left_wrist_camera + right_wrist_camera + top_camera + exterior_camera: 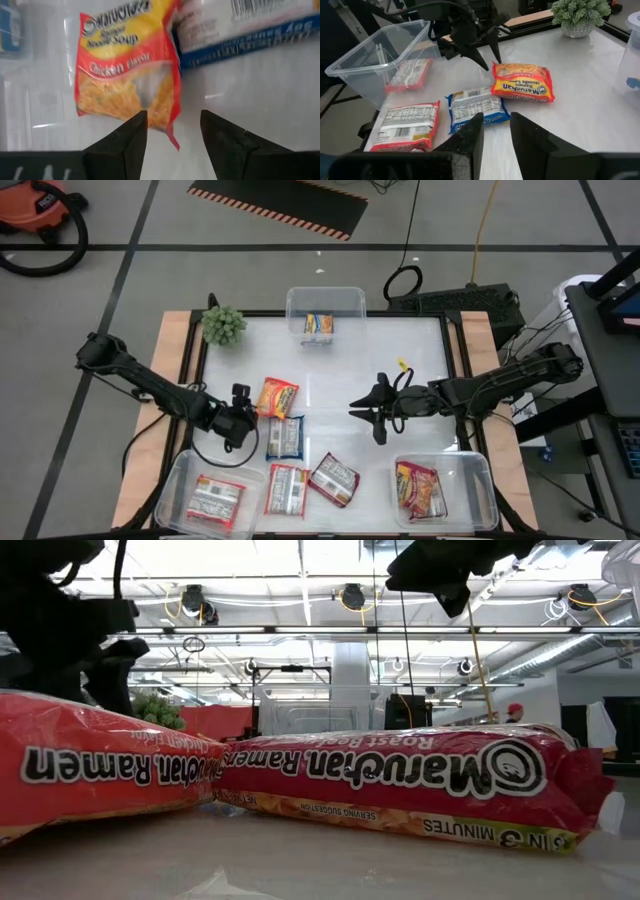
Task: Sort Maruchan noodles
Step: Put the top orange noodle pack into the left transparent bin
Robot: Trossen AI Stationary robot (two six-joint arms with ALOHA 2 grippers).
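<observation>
An orange-yellow Maruchan packet point(277, 397) lies flat on the white table, left of centre. My left gripper point(240, 415) slants down at its left edge, open, with the packet's corner point(172, 140) between the fingers. A blue-and-white packet point(285, 437) lies just nearer, and two red packets point(287, 489) point(334, 479) lie at the near edge. My right gripper point(368, 413) hangs above the table's middle. It is open by a narrow gap point(496, 125) and holds nothing. My left gripper comes at the orange-yellow packet from the table's left, slanting down. One finger point(131, 135) stands over the packet's edge and the other point(220, 135) over bare table. I cannot tell whether either touches the packet, which lies flat.
Three clear tubs stand at the table's edges. The near-left one point(185, 480) holds a red packet point(215, 500), the near-right one point(478, 480) dark-red packets, and the far one point(325, 298) a packet point(319, 325). A green plant point(224, 325) stands far left.
</observation>
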